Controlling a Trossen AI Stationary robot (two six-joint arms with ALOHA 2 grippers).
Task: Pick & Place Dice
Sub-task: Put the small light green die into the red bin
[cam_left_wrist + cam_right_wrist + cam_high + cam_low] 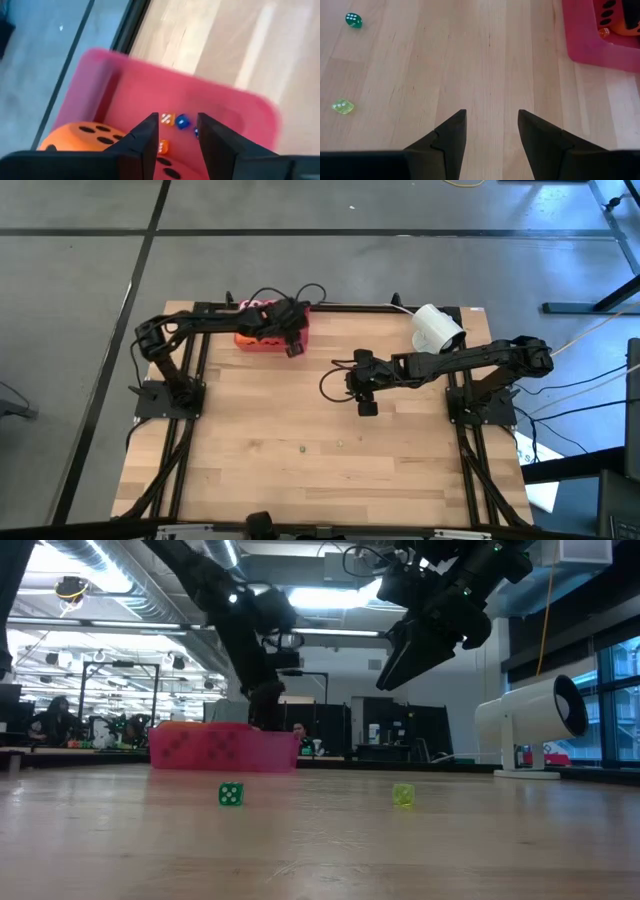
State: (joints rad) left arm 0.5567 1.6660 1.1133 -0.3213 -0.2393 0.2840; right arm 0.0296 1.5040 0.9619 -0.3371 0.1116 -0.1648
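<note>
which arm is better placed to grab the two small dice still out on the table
Right. The right gripper hangs open over bare wood with the green die and yellow die in view; the left gripper is over the pink tray.

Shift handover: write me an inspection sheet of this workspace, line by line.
Surface: wooden table, bare over most of its area.
Job's things: pink tray at the far edge, holding a large orange die and small orange and blue dice; a green die and a yellow-green die lie loose on the wood.
Clutter: white cylindrical device at the far right.
Grippers: left gripper open, over the tray; right gripper open, raised above mid-table, holding nothing.
Cables: black cable looped beside the right arm.
Surroundings: grey floor around the table; open room behind it.
</note>
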